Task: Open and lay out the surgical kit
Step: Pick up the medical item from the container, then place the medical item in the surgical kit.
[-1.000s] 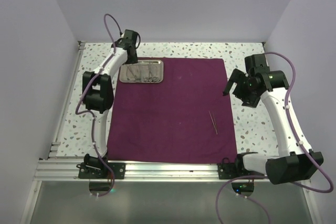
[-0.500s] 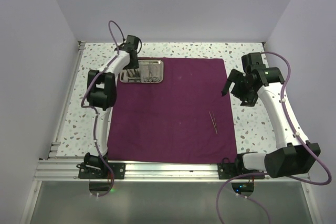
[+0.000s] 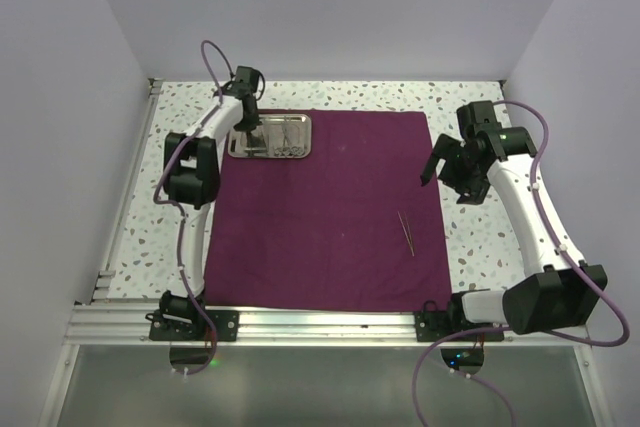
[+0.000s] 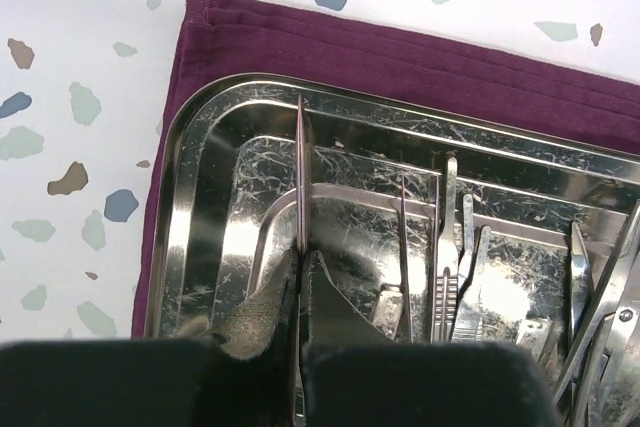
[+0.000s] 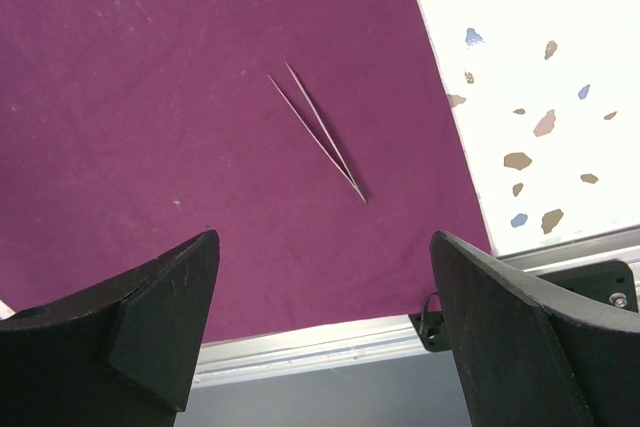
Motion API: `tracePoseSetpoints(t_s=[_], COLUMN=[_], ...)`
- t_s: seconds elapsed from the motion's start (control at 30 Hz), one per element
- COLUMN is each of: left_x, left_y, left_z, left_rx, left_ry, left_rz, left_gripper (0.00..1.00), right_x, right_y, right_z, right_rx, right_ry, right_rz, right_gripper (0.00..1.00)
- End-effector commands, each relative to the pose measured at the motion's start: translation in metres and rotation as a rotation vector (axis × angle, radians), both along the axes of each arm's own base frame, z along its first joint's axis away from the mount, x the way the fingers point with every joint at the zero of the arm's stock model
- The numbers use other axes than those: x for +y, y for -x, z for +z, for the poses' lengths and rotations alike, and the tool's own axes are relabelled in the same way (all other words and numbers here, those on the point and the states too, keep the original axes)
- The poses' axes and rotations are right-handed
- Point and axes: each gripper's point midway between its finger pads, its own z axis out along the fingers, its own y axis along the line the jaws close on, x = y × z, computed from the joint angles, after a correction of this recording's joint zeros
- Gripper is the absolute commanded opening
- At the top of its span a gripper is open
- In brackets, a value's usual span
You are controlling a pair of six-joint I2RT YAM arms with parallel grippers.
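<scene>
The large dark magenta-purple cloth wrap (image 3: 330, 207) lay opened flat on the white speckled table (image 3: 480, 237), serving, I judge, as the field for the layout. The small shiny rectangular steel tray (image 4: 190, 197) sat on the cloth's far left corner. The left gripper (image 4: 300, 282) reached down into it, clenched on a thin silver instrument (image 4: 300, 177) seen edge-on, apparently to carry it out onto the cloth; which tool it was could not be told. The right gripper (image 5: 322, 247) hung released, fingers spread wide with nothing between them, above the thin silver tweezers (image 5: 320, 132), which lay alone on the cloth near its right side, well apart from the tray. Counted: one cloth, one tray, one pair of tweezers laid out, one instrument in the grasp, and at least four more in the tray, where overlap at the right prevented an exact count.
</scene>
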Motion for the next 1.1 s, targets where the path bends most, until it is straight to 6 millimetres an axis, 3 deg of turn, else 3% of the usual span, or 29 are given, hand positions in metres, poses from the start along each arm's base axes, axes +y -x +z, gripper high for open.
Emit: tracePoseSetpoints(t_s=[0.0, 0.1, 0.13, 0.2, 0.3, 0.33, 0.37, 0.4, 0.47, 0.5, 0.53, 0.6, 0.63, 0.67, 0.7, 0.73, 0.8, 0.9, 1.07], left_x=[0.008, 0.004, 0.001, -0.004, -0.022, -0.037, -0.045, -0.068, -0.096, -0.113, -0.144, -0.173, -0.198, -0.210, -0.224, -0.242, -0.260, -0.279, -0.289], left_y=[-0.003, -0.008, -0.008, -0.005, 0.014, 0.026, 0.037, 0.055, 0.075, 0.086, 0.106, 0.128, 0.146, 0.153, 0.161, 0.174, 0.187, 0.201, 0.215], left_z=[0.015, 0.060, 0.086, 0.110, 0.146, 0.140, 0.162, 0.151, 0.169, 0.169, 0.161, 0.167, 0.173, 0.177, 0.183, 0.193, 0.205, 0.225, 0.246], left_rx=[-0.024, -0.103, -0.147, -0.184, -0.217, -0.194, -0.232, -0.194, -0.223, -0.216, -0.187, -0.176, -0.175, -0.184, -0.180, -0.182, -0.178, -0.195, -0.222], left_ry=[0.046, 0.077, 0.099, 0.149, 0.257, 0.285, 0.311, 0.333, 0.370, 0.401, 0.419, 0.480, 0.529, 0.561, 0.614, 0.673, 0.742, 0.835, 0.971], left_rz=[0.000, 0.000, -0.001, 0.017, 0.026, 0.008, -0.003, -0.016, -0.055, -0.058, -0.111, -0.134, -0.195, -0.221, -0.247, -0.302, -0.341, -0.382, -0.385], left_gripper=[0.00, 0.00, 0.00, 0.00, 0.00, 0.00, 0.00, 0.00, 0.00, 0.00, 0.00, 0.00, 0.00, 0.00, 0.00, 0.00, 0.00, 0.00, 0.00], right_x=[0.000, 0.001, 0.001, 0.002, 0.005, 0.009, 0.010, 0.011, 0.015, 0.016, 0.017, 0.031, 0.042, 0.061, 0.092, 0.108, 0.133, 0.144, 0.152], right_y=[-0.005, -0.007, -0.009, -0.011, -0.014, -0.015, -0.015, -0.014, -0.011, -0.008, -0.006, -0.007, -0.018, -0.022, -0.018, -0.030, -0.030, -0.041, -0.056], right_z=[0.002, 0.004, 0.008, 0.014, 0.028, 0.035, 0.040, 0.045, 0.050, 0.053, 0.052, 0.055, 0.054, 0.057, 0.068, 0.076, 0.093, 0.106, 0.099], right_rx=[-0.022, -0.032, -0.044, -0.065, -0.106, -0.123, -0.140, -0.151, -0.162, -0.170, -0.169, -0.195, -0.239, -0.258, -0.254, -0.322, -0.350, -0.407, -0.382], right_ry=[-0.003, -0.005, -0.006, -0.010, -0.034, -0.056, -0.068, -0.081, -0.111, -0.122, -0.133, -0.206, -0.261, -0.355, -0.539, -0.631, -0.785, -0.787, -0.815], right_rz=[0.011, 0.020, 0.026, 0.029, 0.028, 0.024, 0.020, 0.006, 0.002, -0.001, -0.008, 0.032, 0.071, 0.132, 0.218, 0.264, 0.309, 0.373, 0.364], right_gripper=[0.90, 0.90, 0.89, 0.89, 0.90, 0.89, 0.90, 0.90, 0.90, 0.90, 0.91, 0.91, 0.91, 0.91, 0.89, 0.87, 0.86, 0.85, 0.78])
